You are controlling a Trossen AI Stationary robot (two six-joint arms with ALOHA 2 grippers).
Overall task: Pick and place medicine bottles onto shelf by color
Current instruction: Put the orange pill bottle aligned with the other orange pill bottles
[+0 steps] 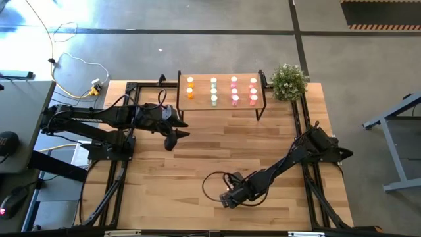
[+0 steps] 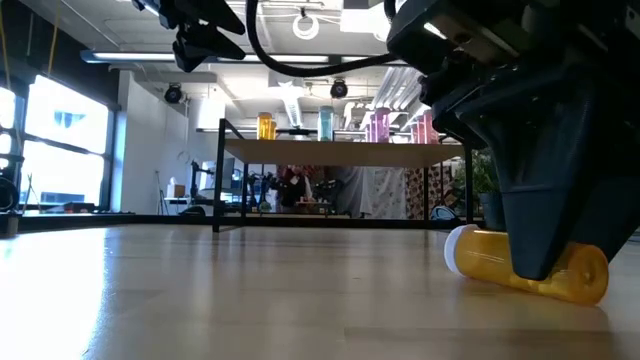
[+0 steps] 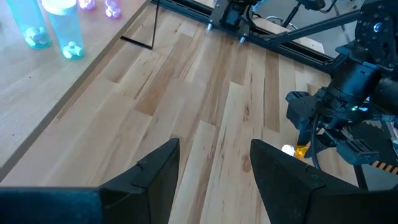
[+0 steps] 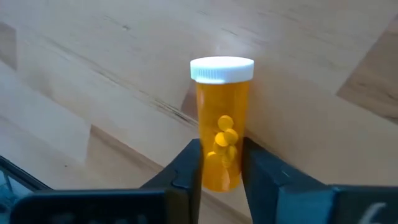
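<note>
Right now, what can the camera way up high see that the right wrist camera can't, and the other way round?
Only the high view shows the shelf with its rows of bottles, the small plant, and the left pincer waiting in front of the shelf. Only the right wrist view shows the yellow pills inside the orange bottle and its white cap. Only the wrist view shows the right pincer squeezing that bottle as it lies on the wooden table.

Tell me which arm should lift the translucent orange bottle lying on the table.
Right. The right gripper already has its fingers pressed against both sides of the white-capped orange bottle lying on the wooden tabletop. The left gripper hangs open and empty near the small light-wood shelf, far from it.
</note>
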